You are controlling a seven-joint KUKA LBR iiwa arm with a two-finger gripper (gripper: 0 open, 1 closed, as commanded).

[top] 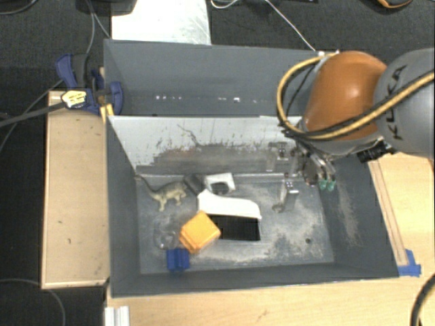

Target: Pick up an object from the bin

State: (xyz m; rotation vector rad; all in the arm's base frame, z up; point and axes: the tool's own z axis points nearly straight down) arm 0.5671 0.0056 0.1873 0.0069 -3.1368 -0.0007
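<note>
My gripper (291, 190) hangs low over the right half of the bin floor, above bare metal, with nothing seen in it. The nearest loose thing is a flat white-and-black brush (231, 217) to its left, lying mid-floor. Just behind that brush sits a small white piece with a dark hole (221, 180). An orange-yellow block (199, 233) lies tilted against the white-and-black brush's front left corner.
A small tan animal figure (170, 195) stands at the left of the floor. A little blue piece (178, 259) lies at the front left corner. The arm with its orange cover and cables reaches in from the right, above the bin's right wall.
</note>
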